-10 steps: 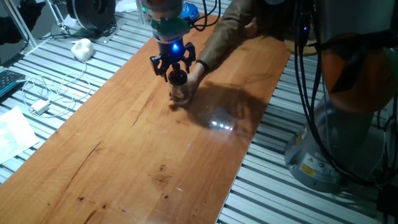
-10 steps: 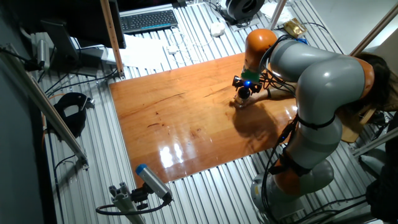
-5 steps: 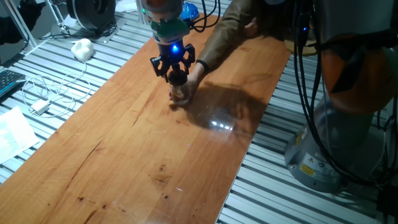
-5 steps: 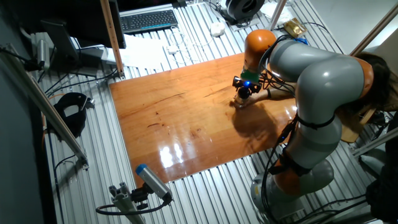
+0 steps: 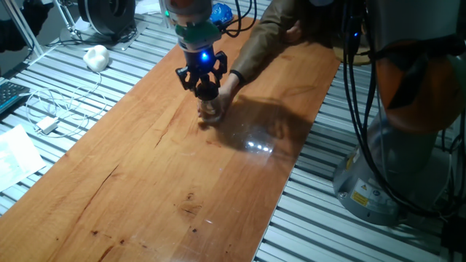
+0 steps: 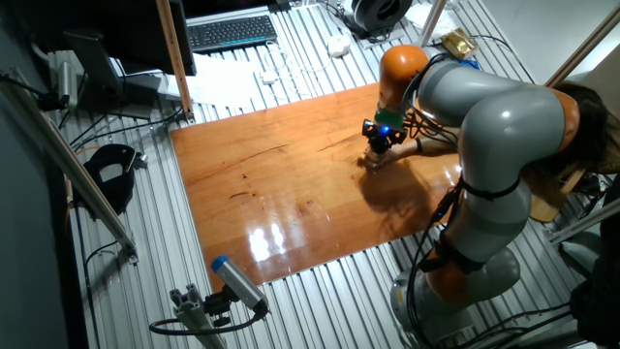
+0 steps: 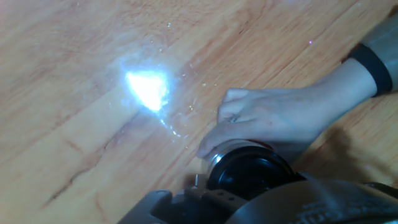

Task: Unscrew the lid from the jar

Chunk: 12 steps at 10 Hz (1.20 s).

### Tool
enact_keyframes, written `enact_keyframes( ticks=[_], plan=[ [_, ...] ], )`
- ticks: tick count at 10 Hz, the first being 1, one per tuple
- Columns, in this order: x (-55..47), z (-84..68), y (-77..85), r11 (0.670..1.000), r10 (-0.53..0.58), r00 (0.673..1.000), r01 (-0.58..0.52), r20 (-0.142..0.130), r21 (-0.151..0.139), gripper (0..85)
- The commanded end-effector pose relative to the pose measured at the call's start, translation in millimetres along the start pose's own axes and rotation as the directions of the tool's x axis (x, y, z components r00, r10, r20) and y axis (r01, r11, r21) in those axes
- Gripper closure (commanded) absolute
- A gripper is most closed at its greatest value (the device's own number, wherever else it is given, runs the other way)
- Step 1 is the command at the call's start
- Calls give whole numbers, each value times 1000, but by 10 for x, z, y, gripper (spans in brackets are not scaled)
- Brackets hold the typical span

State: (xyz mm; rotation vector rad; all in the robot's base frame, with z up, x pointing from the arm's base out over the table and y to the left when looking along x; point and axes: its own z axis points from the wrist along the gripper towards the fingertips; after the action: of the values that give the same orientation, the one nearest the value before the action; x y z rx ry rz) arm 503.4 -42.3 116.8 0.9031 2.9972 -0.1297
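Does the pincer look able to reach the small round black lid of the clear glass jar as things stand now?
Probably yes. The pincer is directly above the small round black lid, apparently already at it. A person's hand wraps the clear glass jar from the side only, leaving the top free.

The jar (image 5: 211, 110) is set on the surface (image 5: 145, 167) toward its far end, the lid (image 7: 249, 174) on top, directly beneath the hand (image 5: 205, 86). A person's hand (image 7: 267, 121) is wrapped around the jar from the right.
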Motion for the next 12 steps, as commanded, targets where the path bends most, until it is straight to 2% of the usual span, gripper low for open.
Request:
enact_keyframes(
  ticks=[1,3,5,9,12],
  plan=[
    [-4,-3,4,999,-53,999,53,-3,5,510],
    [-9,-29,19,989,-149,989,149,-16,12,510],
    [-37,-75,46,960,-279,959,281,-42,24,510],
    [-23,-94,82,952,-305,952,306,-35,13,510],
    [0,-163,139,918,-396,917,397,-41,19,510]
  ],
)
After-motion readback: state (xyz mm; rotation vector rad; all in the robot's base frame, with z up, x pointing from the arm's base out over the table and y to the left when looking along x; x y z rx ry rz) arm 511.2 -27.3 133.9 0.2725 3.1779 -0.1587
